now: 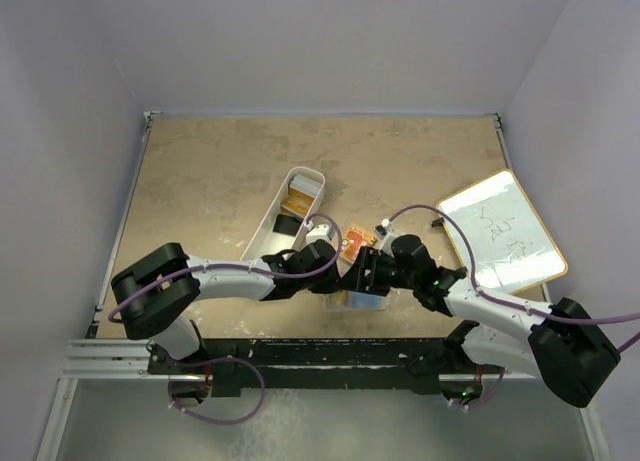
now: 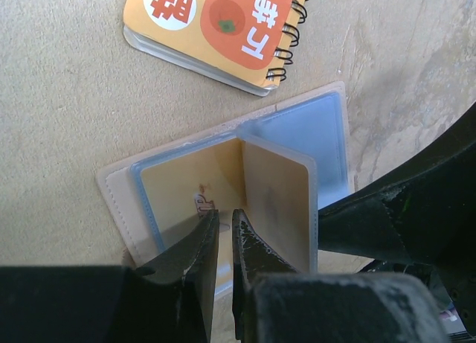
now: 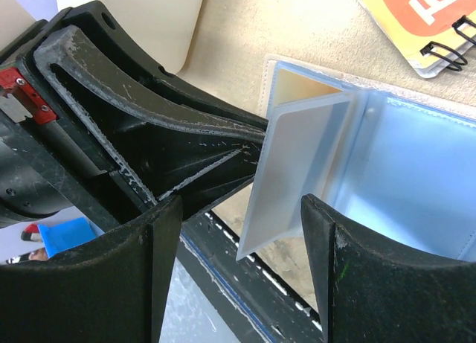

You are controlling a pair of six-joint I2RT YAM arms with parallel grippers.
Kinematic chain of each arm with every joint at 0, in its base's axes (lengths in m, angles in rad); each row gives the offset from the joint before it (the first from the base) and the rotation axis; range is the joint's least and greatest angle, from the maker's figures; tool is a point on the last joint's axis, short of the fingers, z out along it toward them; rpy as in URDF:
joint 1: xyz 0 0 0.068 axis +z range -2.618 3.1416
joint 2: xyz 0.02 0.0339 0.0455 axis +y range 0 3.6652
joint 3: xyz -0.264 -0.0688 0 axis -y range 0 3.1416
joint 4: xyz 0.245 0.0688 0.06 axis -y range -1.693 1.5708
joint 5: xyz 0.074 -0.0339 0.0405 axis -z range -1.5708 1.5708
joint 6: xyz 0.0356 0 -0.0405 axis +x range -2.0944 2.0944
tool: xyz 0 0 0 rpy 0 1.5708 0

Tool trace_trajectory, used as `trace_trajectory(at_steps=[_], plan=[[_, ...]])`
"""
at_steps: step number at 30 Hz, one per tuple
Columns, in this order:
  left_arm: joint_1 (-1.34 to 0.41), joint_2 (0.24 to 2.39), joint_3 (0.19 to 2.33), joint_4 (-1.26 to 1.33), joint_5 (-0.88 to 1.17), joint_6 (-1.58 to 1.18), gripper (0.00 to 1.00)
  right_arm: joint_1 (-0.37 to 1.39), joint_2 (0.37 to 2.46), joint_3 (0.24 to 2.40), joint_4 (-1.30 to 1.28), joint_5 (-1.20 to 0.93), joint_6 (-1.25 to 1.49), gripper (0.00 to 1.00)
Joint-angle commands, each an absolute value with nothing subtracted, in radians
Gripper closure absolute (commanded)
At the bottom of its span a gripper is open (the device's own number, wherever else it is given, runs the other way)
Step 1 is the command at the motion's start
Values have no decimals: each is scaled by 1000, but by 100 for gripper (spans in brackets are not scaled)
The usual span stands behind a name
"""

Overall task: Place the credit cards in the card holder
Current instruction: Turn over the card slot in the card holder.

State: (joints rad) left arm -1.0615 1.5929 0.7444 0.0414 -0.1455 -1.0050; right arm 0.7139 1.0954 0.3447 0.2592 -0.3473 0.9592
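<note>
— Fingers first: what were the left fingers (image 2: 195, 254) doing?

— They were almost together over the gold pocket of the card holder (image 2: 115, 188), beside a clear sleeve that stood up off its neighbours like a page. I judged that this was to keep a pocket open.

— And the right fingers (image 3: 160, 268)?

— They were spread wide, one on each side of the raised sleeve. As far as I could see they touched neither face. They looked placed to steady it or to feed in a card.

— Where was the card holder?

— It lay open flat on the table (image 1: 200, 181), near the front edge between the two arms, just beside a spiral notebook (image 2: 216, 23). In the left wrist view an orange-gold card (image 2: 182, 190) lay in the pocket left of the raised sleeve. The raised sleeve looked gold as well.

— Were there other cards?

— Gold and dark pieces lay in the white bin (image 1: 265, 219) farther back, probably cards waiting their turn.

— Any writing?

— The notebook cover carried large orange and white East Asian characters, seen upside down, so I did not read them. A small white mark on the orange-gold card was too small to make out. The whiteboard (image 1: 505, 231) at the right had handwriting, illegible from above.
</note>
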Motion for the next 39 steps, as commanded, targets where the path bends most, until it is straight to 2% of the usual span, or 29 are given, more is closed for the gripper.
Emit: trace_trajectory(at_steps=[1, 23, 39], plan=[[-1065, 1592, 769, 91, -144, -1027, 91, 721, 1054, 406, 313, -378, 958, 32], [-1053, 1609, 765, 95, -121, -1038, 91, 722, 1085, 416, 340, -359, 966, 32], [-1038, 1512, 723, 59, -176, -1046, 91, 721, 1107, 399, 361, -368, 977, 32]])
